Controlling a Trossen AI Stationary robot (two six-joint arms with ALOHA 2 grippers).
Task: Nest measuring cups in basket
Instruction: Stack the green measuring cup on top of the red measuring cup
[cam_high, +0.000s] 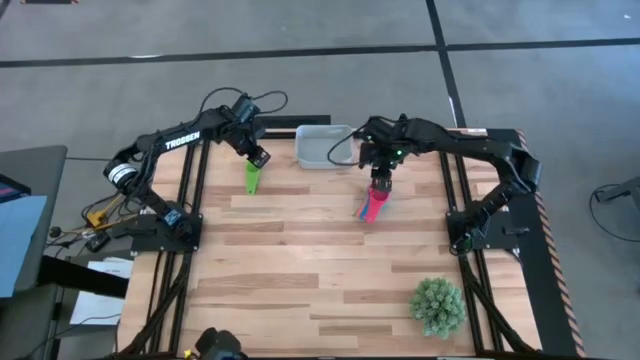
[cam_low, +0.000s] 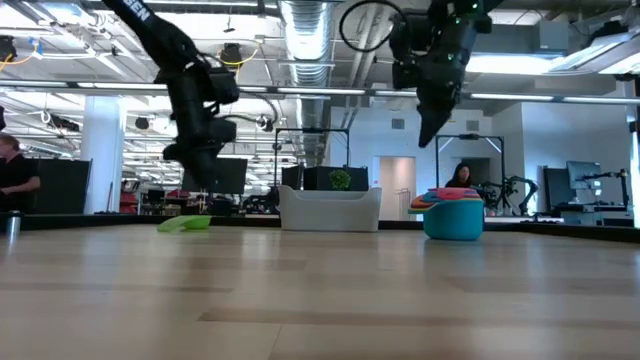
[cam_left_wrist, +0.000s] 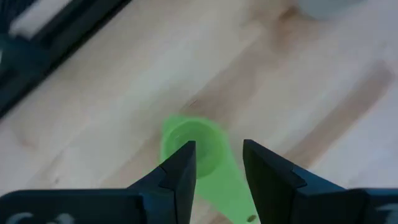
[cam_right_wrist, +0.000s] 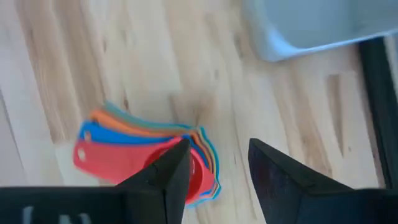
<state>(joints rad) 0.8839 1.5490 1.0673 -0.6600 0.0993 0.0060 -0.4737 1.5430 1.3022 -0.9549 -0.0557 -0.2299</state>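
Jaws of the left gripper (cam_left_wrist: 217, 174) stand apart with nothing between them, hanging just above the green measuring cup (cam_high: 253, 178), which lies alone on the bench (cam_high: 300, 260). In the left wrist view the cup's bowl sits just ahead of the fingertips and its flat handle runs back under the gap, so the long axis lies roughly along the gripper's reach rather than across it.

Jaws of the right gripper (cam_right_wrist: 217, 168) are likewise apart and empty, poised over the nested stack of measuring cups (cam_high: 372, 204): a red-pink one on top, with blue, orange and teal edges fanned beneath. The stack's handles point away from the basket (cam_high: 322, 146).

That basket rests at the bench's far edge, between the two arms, and looks empty from above. The green cup lies just off its left near corner, the stack a little farther off its right near corner. My judgement is that the left arm has the shorter carry, and that the stack's handle end is the natural place to pinch.
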